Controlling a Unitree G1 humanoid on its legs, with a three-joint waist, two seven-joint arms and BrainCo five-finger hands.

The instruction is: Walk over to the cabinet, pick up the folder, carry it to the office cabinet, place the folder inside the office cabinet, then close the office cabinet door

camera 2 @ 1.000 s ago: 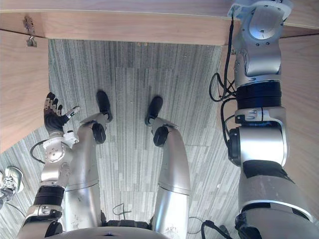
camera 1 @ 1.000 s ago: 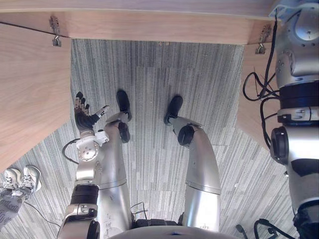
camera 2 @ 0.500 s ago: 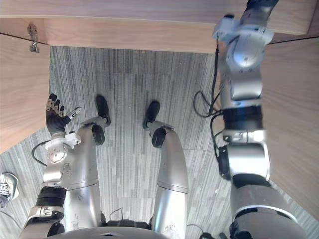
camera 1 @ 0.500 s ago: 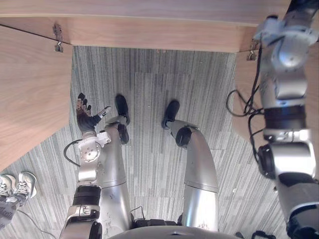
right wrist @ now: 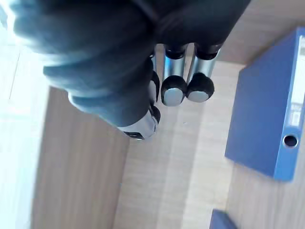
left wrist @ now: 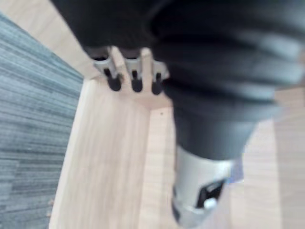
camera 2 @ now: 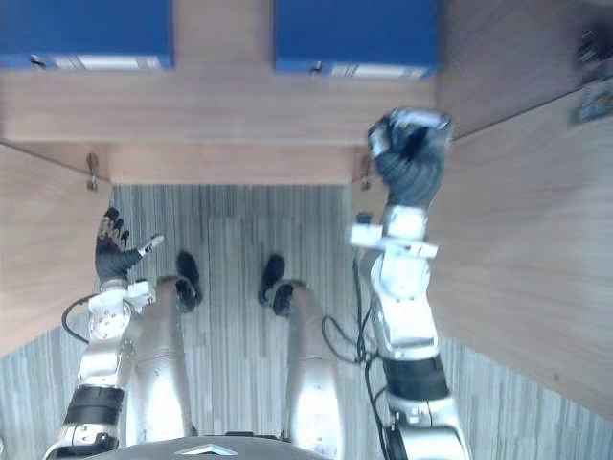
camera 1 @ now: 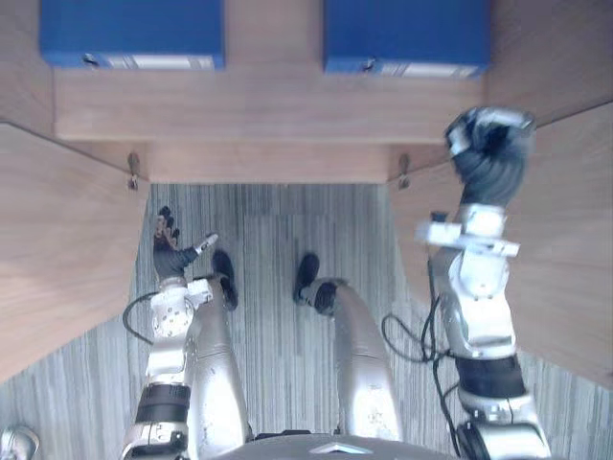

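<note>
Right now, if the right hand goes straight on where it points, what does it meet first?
Likely the right hand meets the cabinet's bare wood shelf, beside the blue folder; depth is unclear.

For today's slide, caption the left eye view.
Right hand at the open wooden cabinet, two blue folders on its shelf.

The view has tilted up onto two blue folders (camera 1: 131, 32), and the right robot hand (camera 1: 488, 153) has risen and drawn back.
</note>
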